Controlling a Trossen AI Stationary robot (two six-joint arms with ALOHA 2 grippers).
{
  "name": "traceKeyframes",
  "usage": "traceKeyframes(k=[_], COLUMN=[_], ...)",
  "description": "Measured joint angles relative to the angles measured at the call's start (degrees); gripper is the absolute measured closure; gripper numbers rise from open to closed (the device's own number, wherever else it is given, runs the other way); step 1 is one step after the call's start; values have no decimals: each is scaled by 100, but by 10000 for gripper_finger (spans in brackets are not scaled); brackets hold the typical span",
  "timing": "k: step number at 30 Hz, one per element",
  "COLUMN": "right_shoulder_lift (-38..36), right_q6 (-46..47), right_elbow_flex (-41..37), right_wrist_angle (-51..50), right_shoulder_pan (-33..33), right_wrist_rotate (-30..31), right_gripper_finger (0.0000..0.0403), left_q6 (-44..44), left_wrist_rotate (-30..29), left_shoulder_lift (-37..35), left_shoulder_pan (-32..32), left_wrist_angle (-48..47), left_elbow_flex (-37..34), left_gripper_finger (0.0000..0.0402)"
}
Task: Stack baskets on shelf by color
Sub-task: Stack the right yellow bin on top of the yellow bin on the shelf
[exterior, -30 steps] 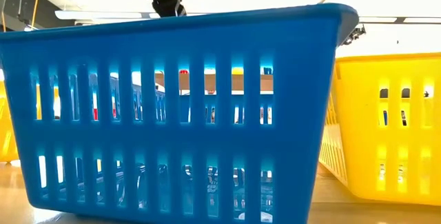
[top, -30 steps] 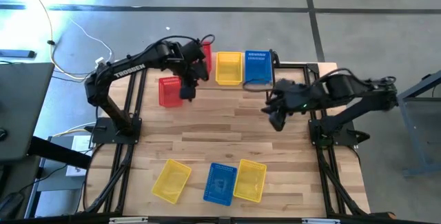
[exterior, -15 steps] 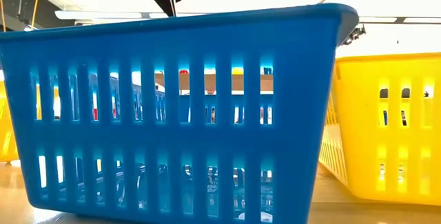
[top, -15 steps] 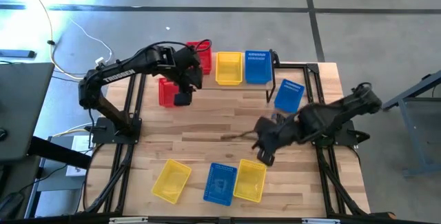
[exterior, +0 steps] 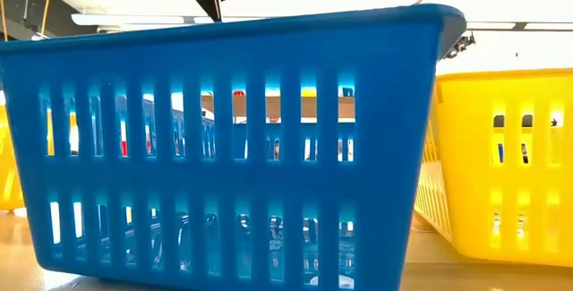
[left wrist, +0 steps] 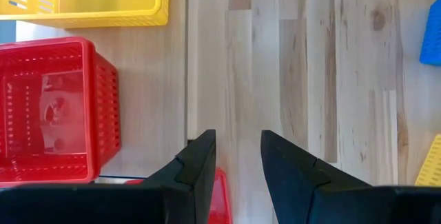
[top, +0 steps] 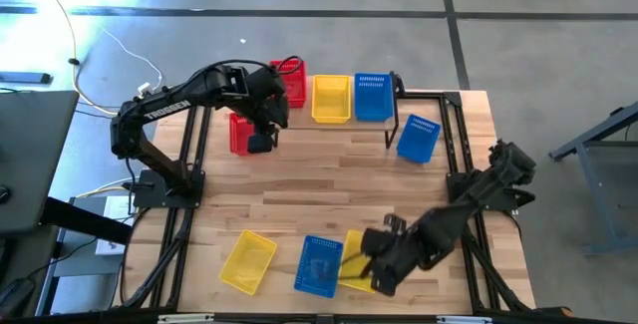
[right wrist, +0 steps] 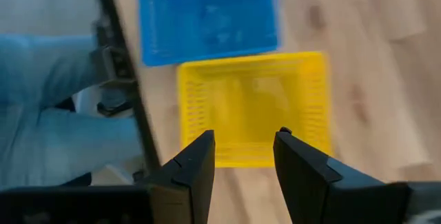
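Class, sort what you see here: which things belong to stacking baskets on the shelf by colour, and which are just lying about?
Job: red baskets; yellow baskets; blue baskets; shelf; left gripper, open above a red basket; right gripper, open above a yellow basket.
Lying about: white cable on the floor; dark side table; grey frame.

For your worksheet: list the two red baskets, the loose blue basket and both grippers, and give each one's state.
Red mesh plastic basket: upright on the light wooden shelf.
Second red basket: upright on the wooden table, off the shelf.
Loose blue basket: on the table, askew.
Left gripper: open, at the second red basket.
Right gripper: open, above a yellow basket.
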Motion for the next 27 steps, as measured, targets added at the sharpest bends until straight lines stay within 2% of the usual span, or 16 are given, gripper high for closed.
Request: traceKeyframes(k=[9, 19, 27], right_shoulder_lift=[556, 969, 1257], right_q6=[318, 762, 715], right_elbow_flex=[0, 0, 0], right_wrist_angle=[632, 721, 951], right_shoulder_pan=[358, 486, 521], right_wrist_rotate=[-19, -281, -275], right_gripper_finger=[269, 269, 269], left_q6=[-107, -107, -107], left_wrist_rotate=[0, 0, 0], left_shoulder_lift=[0, 2, 4], left_shoulder_pan=[-28, -31, -31], left_wrist_angle=[-16, -17, -17], left_elbow_flex=[0, 0, 0], left_gripper_finger=[296, 296, 296])
